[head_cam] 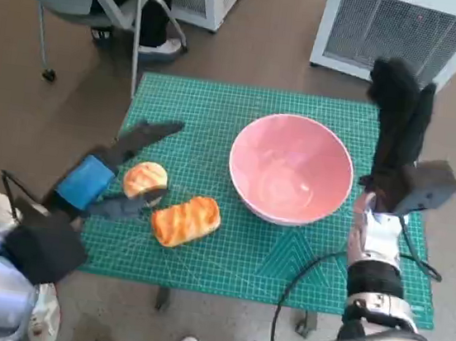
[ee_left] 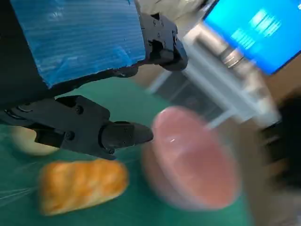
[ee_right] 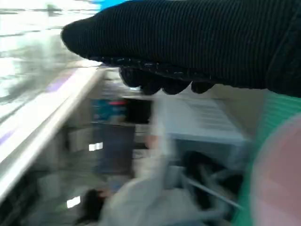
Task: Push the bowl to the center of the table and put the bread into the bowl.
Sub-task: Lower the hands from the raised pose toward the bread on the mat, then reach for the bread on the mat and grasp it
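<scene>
The left hand (head_cam: 109,174) is hovering with fingers spread and holding nothing, the bread (head_cam: 185,220) lying just beside its fingertips. The pink bowl (head_cam: 291,168) is sitting beside the raised right hand (head_cam: 399,117), fingers extended, empty.

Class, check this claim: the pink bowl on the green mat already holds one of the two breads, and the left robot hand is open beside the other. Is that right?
Not quite. In the head view the pink bowl is empty. Both breads, the round bun and the long loaf, lie on the green mat beside the open left robot hand.
</scene>
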`<state>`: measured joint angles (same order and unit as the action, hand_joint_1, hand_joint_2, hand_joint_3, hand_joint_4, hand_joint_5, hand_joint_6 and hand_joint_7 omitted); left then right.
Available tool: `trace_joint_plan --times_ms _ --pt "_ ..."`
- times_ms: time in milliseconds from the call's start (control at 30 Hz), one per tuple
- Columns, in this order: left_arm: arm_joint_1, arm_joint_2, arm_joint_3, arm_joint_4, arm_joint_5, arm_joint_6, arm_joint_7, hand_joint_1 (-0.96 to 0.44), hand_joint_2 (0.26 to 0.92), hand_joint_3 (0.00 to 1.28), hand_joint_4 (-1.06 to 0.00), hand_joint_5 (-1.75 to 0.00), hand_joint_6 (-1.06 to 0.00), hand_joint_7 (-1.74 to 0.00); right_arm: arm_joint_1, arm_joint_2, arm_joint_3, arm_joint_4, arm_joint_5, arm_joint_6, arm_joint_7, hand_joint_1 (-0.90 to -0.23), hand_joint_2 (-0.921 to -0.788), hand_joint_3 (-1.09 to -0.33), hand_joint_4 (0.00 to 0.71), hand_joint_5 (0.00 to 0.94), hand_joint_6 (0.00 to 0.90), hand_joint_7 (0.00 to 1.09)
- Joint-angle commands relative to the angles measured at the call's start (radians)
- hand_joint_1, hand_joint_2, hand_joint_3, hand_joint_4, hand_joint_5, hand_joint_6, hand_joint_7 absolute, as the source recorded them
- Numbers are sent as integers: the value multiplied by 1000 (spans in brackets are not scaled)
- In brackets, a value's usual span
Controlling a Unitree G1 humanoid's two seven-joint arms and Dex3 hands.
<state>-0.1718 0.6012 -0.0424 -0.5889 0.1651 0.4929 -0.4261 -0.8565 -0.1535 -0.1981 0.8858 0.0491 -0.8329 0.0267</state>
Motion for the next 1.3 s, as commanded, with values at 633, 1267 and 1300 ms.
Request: trace_joint_plan --times_ms 633,1267,1300 --pt "-68 30 -448 -42 501 280 -107 -471 921 134 -266 -2 -321 -3 304 -3 95 -610 -147 -15 -18 -422 -921 -545 424 6 107 751" --pt "-102 -85 -516 159 676 216 -112 -486 921 126 -284 -6 -339 -8 367 -6 124 -727 -135 39 -8 -430 -921 -542 421 3 66 825" --pt "-102 -93 -516 171 681 209 -108 -485 921 126 -286 -7 -339 -8 368 -6 125 -726 -134 39 -7 -427 -921 -543 420 3 64 831"
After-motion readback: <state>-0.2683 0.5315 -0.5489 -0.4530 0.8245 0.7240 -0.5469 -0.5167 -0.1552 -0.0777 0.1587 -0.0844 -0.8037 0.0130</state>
